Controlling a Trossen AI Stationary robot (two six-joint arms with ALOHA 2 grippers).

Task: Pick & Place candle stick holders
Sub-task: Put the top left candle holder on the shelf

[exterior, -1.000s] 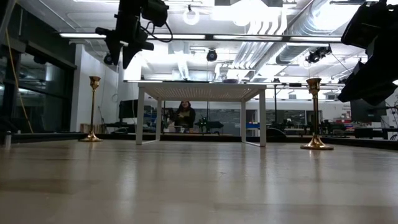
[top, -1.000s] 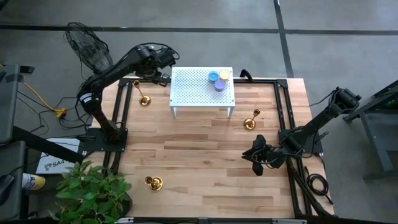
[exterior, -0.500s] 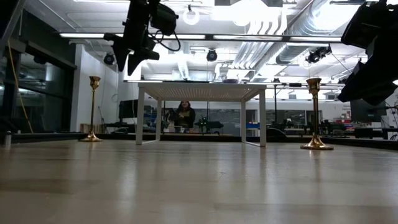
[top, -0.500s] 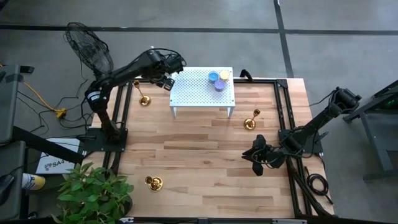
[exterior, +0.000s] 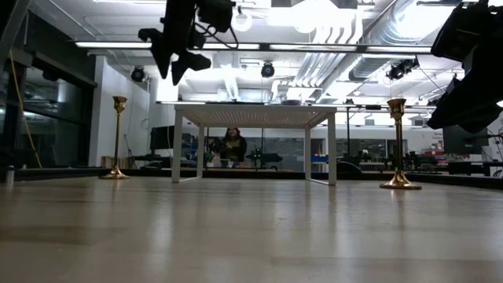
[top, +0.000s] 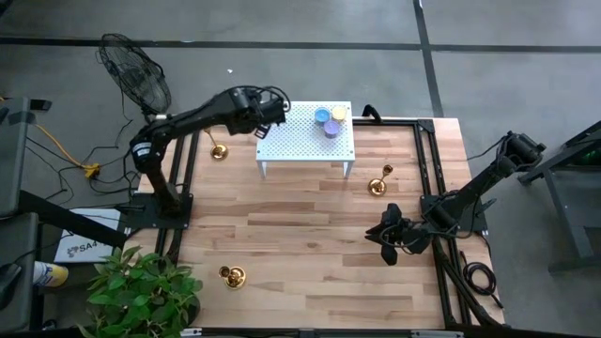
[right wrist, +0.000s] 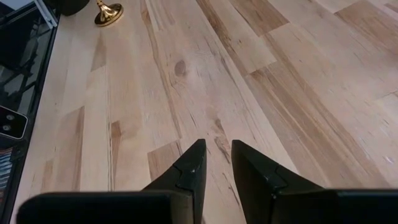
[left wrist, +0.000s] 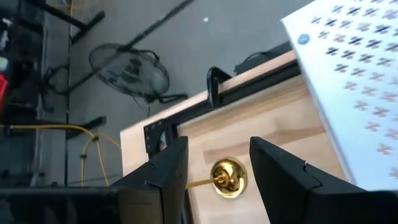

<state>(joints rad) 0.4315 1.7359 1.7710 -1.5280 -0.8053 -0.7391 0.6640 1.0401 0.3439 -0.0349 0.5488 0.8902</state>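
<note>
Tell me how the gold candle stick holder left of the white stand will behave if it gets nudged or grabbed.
The candle stick holder looks tall and thin-stemmed over a small flared base, so a push high up would probably tip it. Its polished surface may slip between hard fingers. It appears rigid metal, so it likely won't bend.

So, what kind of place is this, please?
Probably a robotics lab or workshop: two arms mounted at a wooden table, a bare concrete floor around it, and exposed ducts and strip lights overhead.

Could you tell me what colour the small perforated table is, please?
White; the small table shows best in the high view.
</note>
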